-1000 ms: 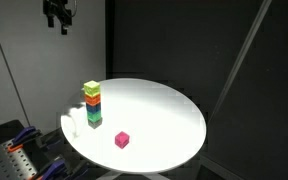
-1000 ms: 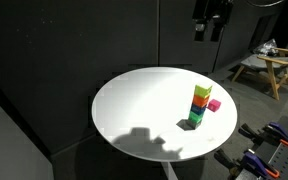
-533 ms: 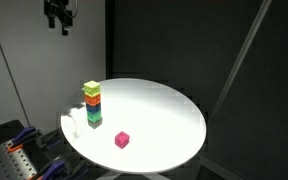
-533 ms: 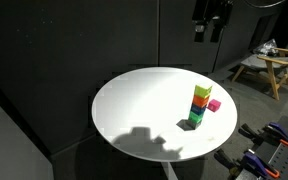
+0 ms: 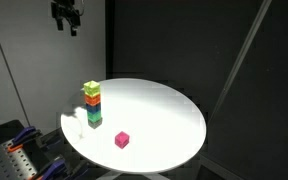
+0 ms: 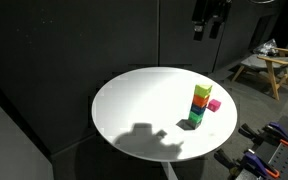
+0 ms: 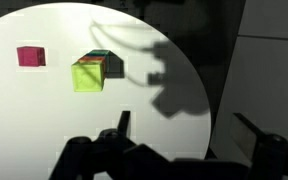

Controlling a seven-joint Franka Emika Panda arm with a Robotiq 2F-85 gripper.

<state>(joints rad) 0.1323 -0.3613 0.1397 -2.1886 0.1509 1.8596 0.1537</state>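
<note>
Jaws spread wide, empty, hanging high above the round white bench [image 5: 164, 115], well clear of everything. Upright multicoloured block tower [image 5: 92, 104] stands near the bench edge, topped yellow-green in the wrist view. Lone pink cube [image 5: 122, 139] lies on the bench near the tower, not touching it.

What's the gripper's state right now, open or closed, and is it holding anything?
Gripper: open, holding nothing, hanging high above the table and apart from the block stack.
</note>
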